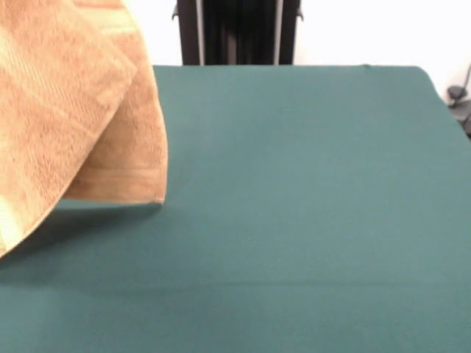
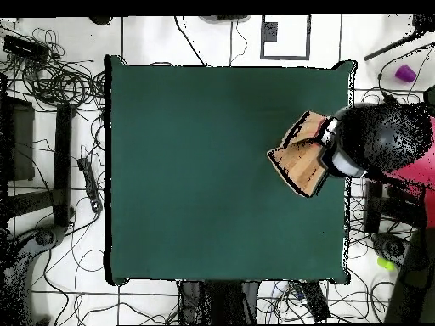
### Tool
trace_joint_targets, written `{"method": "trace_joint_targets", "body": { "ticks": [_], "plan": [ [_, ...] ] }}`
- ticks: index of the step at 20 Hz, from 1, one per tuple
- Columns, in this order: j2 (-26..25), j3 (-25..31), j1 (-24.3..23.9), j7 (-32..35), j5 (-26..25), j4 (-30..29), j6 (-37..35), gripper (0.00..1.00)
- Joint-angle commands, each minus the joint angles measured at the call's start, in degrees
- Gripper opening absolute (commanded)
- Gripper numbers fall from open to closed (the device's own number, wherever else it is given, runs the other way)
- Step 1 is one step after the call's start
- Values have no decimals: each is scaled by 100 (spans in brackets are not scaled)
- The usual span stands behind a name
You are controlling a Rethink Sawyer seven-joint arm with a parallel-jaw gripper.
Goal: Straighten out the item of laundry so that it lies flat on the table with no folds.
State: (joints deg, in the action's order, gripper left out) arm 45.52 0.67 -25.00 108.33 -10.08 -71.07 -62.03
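Note:
The orange-tan towel [image 1: 81, 110] hangs folded over itself at the upper left of the front view, lifted off the green table [image 1: 294, 184]. Its lower corner comes down close to the cloth and casts a shadow. A paler band shows near its left edge. In the overhead view the towel [image 2: 299, 157] is at the table's [image 2: 204, 170] right edge, where the robot's gripper holds it up. The robot's gripper does not show in the front view.
A black stand [image 1: 237, 33] stands at the table's far side. Cables and gear [image 2: 59, 93] lie on the floor around the table. A purple cup [image 2: 405, 73] sits off the table at upper right.

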Motion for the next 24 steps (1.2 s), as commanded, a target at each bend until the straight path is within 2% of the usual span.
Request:
{"method": "trace_joint_targets", "body": {
  "ticks": [1,5,7,13,15,17,20,24],
  "plan": [
    [-665,851,110,-1111,-290,-458,255,0],
    [-867,949,34,-916,-122,-361,150,0],
    [-922,955,33,-850,-155,-360,353,0],
    [-1302,772,353,-598,-805,280,665,0],
    [-1563,757,512,-695,-1095,783,619,0],
    [-1783,901,555,-912,-1152,1238,381,0],
    [-2263,938,762,-886,-1360,2275,-167,0],
    [-3093,1373,1018,-2082,-1869,4220,-1522,0]
  ]
}}
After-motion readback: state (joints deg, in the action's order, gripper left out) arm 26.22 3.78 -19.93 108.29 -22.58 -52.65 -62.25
